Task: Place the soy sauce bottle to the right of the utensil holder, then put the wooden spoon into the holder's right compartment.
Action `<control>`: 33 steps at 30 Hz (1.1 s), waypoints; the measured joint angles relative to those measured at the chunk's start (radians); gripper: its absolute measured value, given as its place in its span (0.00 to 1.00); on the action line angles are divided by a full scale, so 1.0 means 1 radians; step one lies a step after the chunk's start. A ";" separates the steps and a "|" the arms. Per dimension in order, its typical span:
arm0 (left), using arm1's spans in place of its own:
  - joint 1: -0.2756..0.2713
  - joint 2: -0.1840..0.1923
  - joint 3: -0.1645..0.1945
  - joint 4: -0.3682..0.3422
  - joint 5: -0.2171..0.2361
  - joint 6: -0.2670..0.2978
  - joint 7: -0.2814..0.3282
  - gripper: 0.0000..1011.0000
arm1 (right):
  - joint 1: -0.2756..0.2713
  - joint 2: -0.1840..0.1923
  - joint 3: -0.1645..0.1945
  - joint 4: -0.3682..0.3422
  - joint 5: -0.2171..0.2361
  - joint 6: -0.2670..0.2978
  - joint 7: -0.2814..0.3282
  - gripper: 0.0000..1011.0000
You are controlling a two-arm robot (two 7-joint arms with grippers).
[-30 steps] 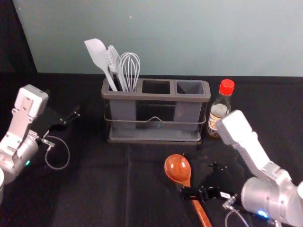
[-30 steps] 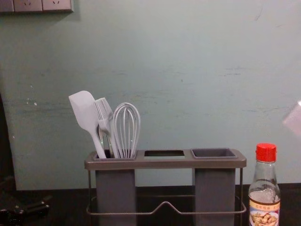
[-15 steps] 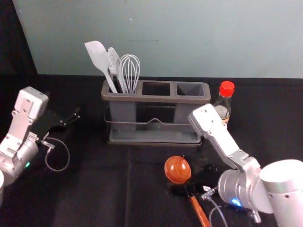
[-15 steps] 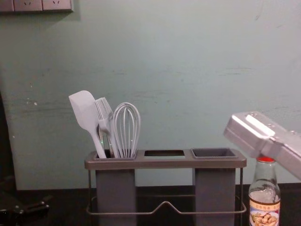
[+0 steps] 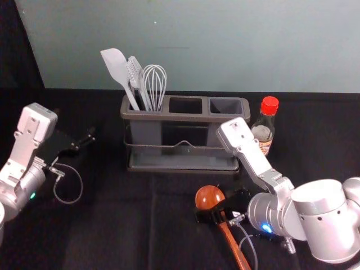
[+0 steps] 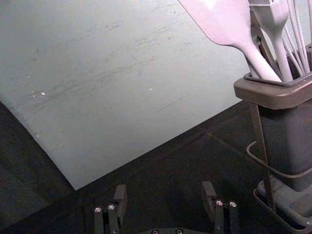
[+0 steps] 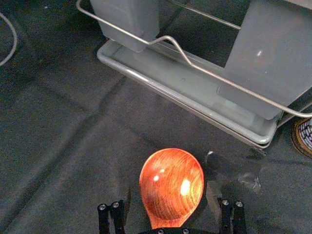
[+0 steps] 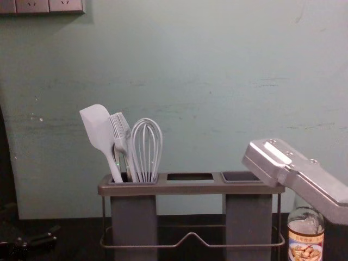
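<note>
Black cloth (image 5: 112, 225) meets greenish wall (image 5: 225, 45), fingers wide on right gripper (image 5: 221, 206) astride spoon (image 5: 208, 195) and left gripper (image 5: 79, 131) near holder (image 5: 185, 117).

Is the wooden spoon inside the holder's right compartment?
No, the wooden spoon lies on the table in front of the utensil holder.

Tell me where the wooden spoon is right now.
In the head view, the wooden spoon lies on the black cloth, right of centre, in front of the utensil holder, with the right gripper open at its neck.
</note>
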 joint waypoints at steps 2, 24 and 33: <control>0.000 0.000 0.000 0.000 0.000 0.000 0.000 0.99 | 0.008 -0.008 0.000 0.012 -0.007 0.003 0.000 0.99; 0.000 0.000 0.000 0.000 0.000 0.000 0.000 0.99 | 0.044 -0.045 -0.014 0.057 -0.060 0.038 0.030 0.99; 0.000 0.000 0.000 0.000 0.000 0.000 0.000 0.99 | 0.047 -0.052 -0.014 0.065 -0.084 0.046 0.041 0.99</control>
